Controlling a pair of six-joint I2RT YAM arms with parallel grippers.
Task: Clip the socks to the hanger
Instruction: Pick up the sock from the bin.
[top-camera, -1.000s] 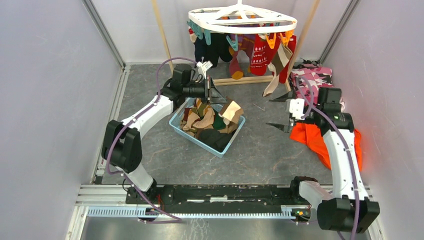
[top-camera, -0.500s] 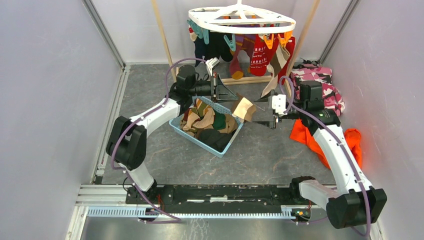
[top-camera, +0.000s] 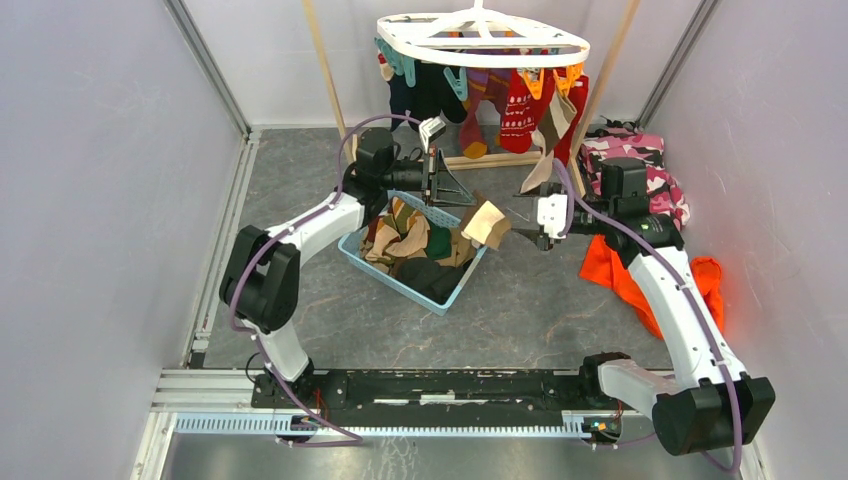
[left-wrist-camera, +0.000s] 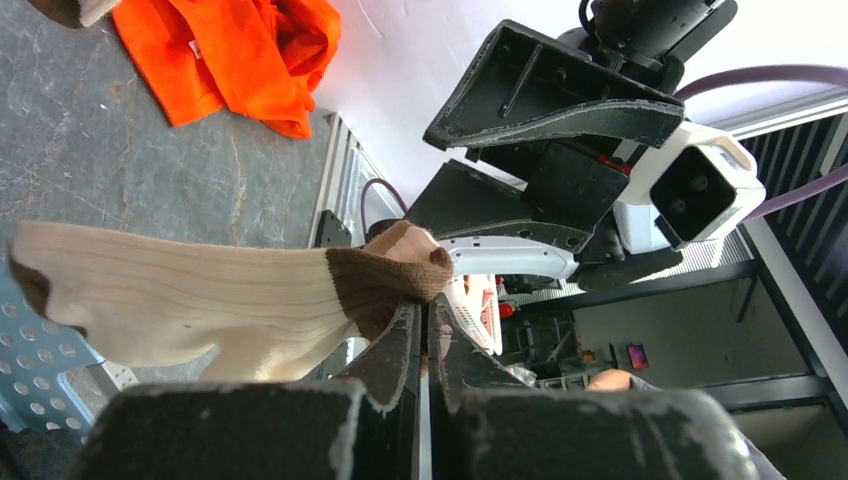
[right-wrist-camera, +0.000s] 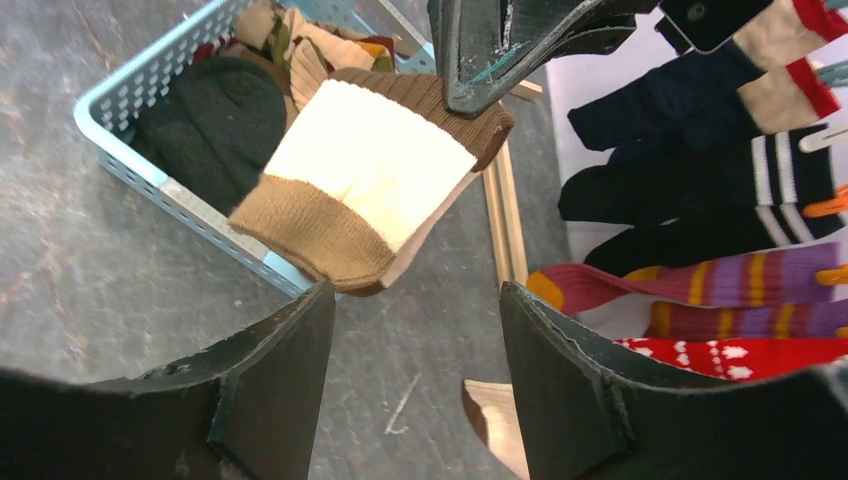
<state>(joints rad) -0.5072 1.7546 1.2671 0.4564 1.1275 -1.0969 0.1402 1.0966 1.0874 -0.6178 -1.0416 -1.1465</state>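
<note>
The cream sock (right-wrist-camera: 370, 175) is showing a ribbed dark brown cuff, a pale cream middle and a tan band. The hanger (top-camera: 483, 40) is showing plain white, with teal clips (top-camera: 397, 57) and orange clips (top-camera: 572, 72). On it, a red sock (top-camera: 518, 103) is wearing white patterns, a purple sock (right-wrist-camera: 700, 285) is showing orange stripes, and navy socks (top-camera: 415, 95) are looking almost black. The basket (top-camera: 392, 283) is showing light blue around beige-brown striped and black fabric. A plain cloth (top-camera: 603, 268) is glowing bright orange, and a garment (top-camera: 640, 150) is showing pink camouflage. The table (top-camera: 530, 310) is showing mottled grey.
</note>
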